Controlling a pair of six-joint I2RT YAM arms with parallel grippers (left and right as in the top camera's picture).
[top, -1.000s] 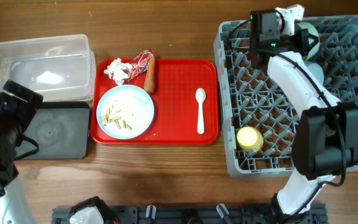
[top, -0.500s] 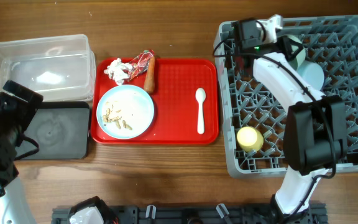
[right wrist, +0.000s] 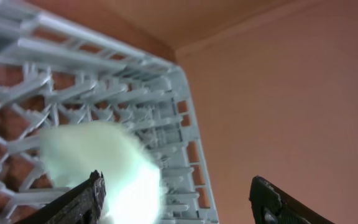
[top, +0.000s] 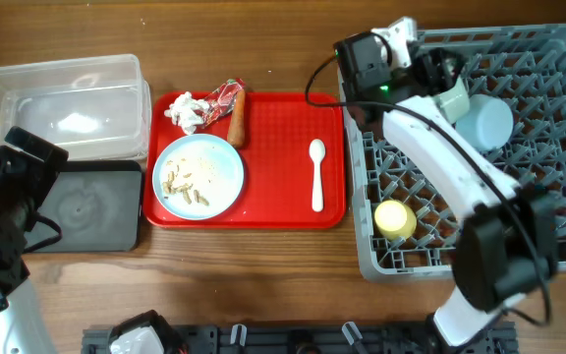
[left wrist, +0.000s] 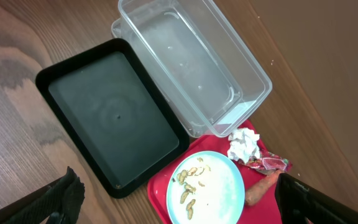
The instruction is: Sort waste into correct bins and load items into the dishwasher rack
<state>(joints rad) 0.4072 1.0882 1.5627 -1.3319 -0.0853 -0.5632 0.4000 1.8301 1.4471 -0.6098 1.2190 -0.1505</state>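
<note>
Two pale mint-blue bowls rest among the pegs of the grey dishwasher rack, toward the counter's far-right corner. One is plainly round; the other is half hidden under the right arm. A small yellow cup stands in the rack nearer the front edge.

The right gripper hangs over the rack with its jaws spread wide and nothing between them. In its wrist view a bowl is a blurred pale shape behind one fingertip, at the edge of the gap.

The left gripper also has its jaws apart and empty. It sits above the black tray and the pale-blue plate, which carries beige scraps.

The plate lies on the red tray at mid-counter with the tissue, foil wrapper, sausage piece and white spoon. The clear tub fills the far-left corner of the brown wooden counter.
</note>
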